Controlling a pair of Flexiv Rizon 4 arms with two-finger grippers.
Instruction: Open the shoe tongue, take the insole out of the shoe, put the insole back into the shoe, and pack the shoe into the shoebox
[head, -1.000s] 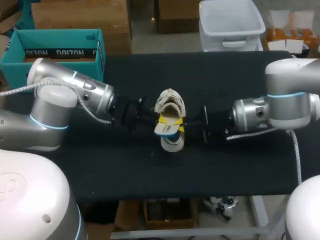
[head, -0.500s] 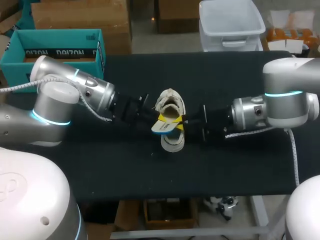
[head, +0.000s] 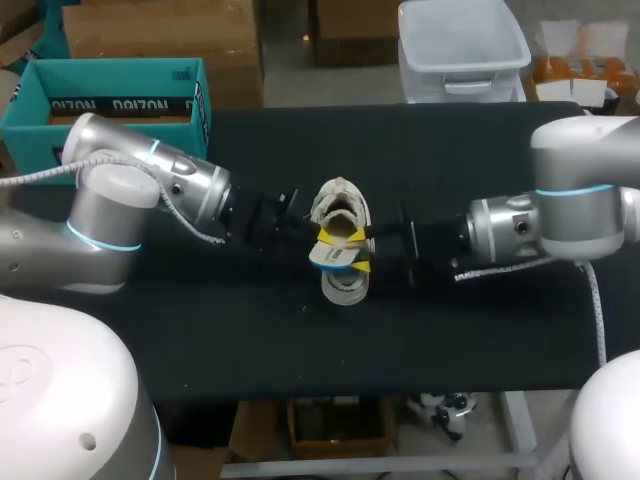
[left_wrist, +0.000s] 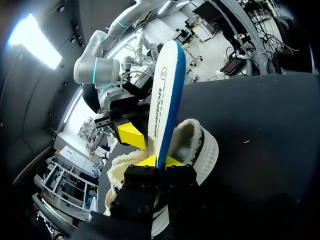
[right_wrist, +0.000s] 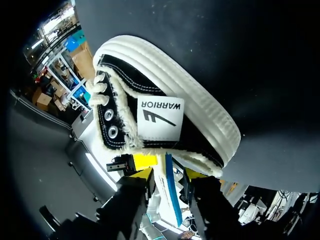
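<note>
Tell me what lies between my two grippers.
The insole, standing on edge over the shoe, pinched by the left gripper; the left wrist view shows the right gripper just beyond.

Left gripper (head: 322, 240) and right gripper (head: 362, 255) flank the shoe (head: 345, 288) — table (head: 450, 150) open before and behind it

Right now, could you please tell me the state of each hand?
Left hand: closed on the insole, held upright over the shoe.
Right hand: at the shoe's side; cannot be told.
</note>
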